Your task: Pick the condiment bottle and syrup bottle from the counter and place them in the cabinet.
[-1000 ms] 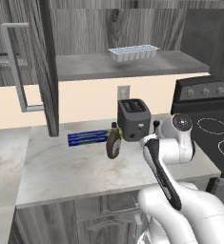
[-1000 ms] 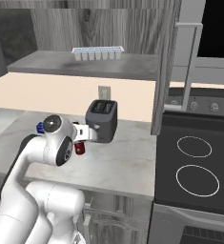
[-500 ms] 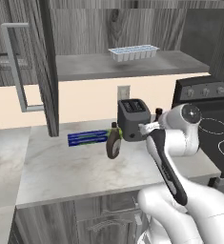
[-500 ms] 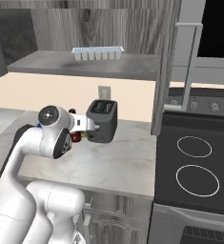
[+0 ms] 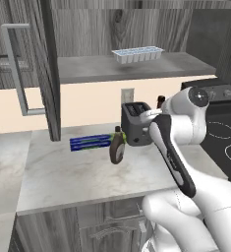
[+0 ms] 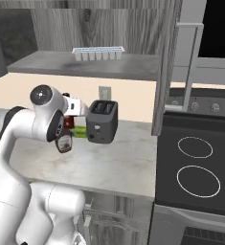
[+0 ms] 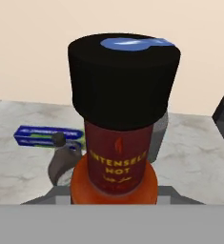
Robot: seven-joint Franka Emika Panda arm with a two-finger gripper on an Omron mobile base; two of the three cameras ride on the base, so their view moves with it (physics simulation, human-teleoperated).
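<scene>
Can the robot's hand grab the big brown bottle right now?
Probably not yet. The hand is shut around the small red sauce bottle with the black cap, so it is full. The dark brown rounded syrup bottle stands unblocked on the pale marbled counter.

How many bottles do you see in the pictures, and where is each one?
2. The condiment bottle is in the gripper, close before the hand camera. The syrup bottle stands on the counter, between the toaster and a blue box. Others may be hidden behind the arm.

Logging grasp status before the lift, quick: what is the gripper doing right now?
Gripper: jaws closed on the condiment bottle, raised above the counter.
</scene>
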